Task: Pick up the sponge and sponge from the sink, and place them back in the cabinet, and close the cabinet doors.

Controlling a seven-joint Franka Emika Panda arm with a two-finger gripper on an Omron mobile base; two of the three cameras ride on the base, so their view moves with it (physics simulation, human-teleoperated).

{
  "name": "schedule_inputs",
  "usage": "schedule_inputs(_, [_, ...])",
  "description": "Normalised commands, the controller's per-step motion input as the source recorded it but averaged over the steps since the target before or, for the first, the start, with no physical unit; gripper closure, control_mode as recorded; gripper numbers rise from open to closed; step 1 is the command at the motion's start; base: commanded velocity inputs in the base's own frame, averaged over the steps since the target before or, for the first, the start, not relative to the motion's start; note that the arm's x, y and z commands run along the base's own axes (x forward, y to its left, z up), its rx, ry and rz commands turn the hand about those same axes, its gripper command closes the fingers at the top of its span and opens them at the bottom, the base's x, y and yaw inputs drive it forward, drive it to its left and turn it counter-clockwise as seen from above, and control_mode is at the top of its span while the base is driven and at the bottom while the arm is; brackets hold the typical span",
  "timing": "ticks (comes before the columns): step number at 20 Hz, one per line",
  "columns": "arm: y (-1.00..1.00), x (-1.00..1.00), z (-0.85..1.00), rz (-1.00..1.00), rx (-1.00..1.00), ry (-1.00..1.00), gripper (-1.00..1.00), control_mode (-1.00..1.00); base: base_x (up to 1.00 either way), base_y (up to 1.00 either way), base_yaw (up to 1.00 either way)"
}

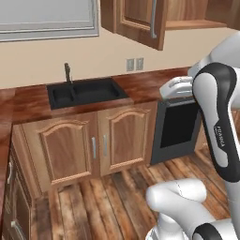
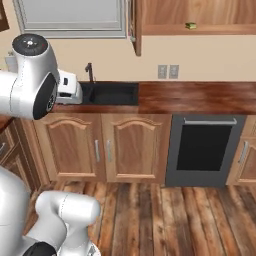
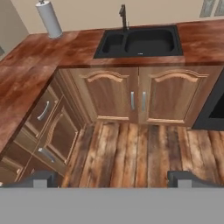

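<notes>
- Gripper [image 3: 113,178] is hanging spread wide with nothing between the fingertips [image 3: 40,178], looking down over the plank floor [image 3: 140,153] in the hand view.
- Just past the floor, two arched-panel lower doors [image 3: 138,95] are sitting shut under the sink, each with one silver handle; a drawer stack [image 3: 46,127] is running down the left counter leg.
- A black-fronted appliance [image 2: 205,148] is standing right of those doors, with one silver bar handle across the top.
- The wooden counter [image 3: 39,65] is wrapping in an L; one paper towel roll [image 3: 49,19] is standing upright at its back left corner.
- The sink [image 3: 140,41] is sitting in the counter well ahead of the gripper, two basins, one slim dark faucet [image 3: 124,15] behind the divider. Both basins are reading plain black from here; can't make out anything in them.
- Two wall outlets [image 2: 168,71] are showing on the wall right of the sink.
- One window [image 2: 72,17] is sitting above the sink.
- The cabinet [image 2: 200,17] is hanging high on the wall, right of the window, with one cabinet door [image 1: 140,21] swung open toward the room.
- One sponge [image 2: 190,25] is lying on the cabinet shelf, green over yellow, far above and well apart from the gripper.
- Nothing is standing between gripper and sink apart from open floor.
</notes>
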Motion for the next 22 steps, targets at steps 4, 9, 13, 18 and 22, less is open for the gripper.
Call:
schedule_inputs(4, [0.0, 0.0, 0.0, 0.0, 0.0, 0.0, -1.0, 1.0, 0.09, 0.64, -0.02])
schedule_inputs(9, [0.0, 0.0, 0.0, 0.0, 0.0, 0.0, -1.0, 1.0, 0.2, 0.55, 0.0])
schedule_inputs(13, [0.0, 0.0, 0.0, 0.0, 0.0, 0.0, -1.0, 1.0, 0.39, 0.36, 0.07])
schedule_inputs(18, [0.0, 0.0, 0.0, 0.0, 0.0, 0.0, -1.0, 1.0, 0.47, 0.12, 0.19])
schedule_inputs(22, [0.0, 0.0, 0.0, 0.0, 0.0, 0.0, -1.0, 1.0, 0.49, 0.01, 0.2])
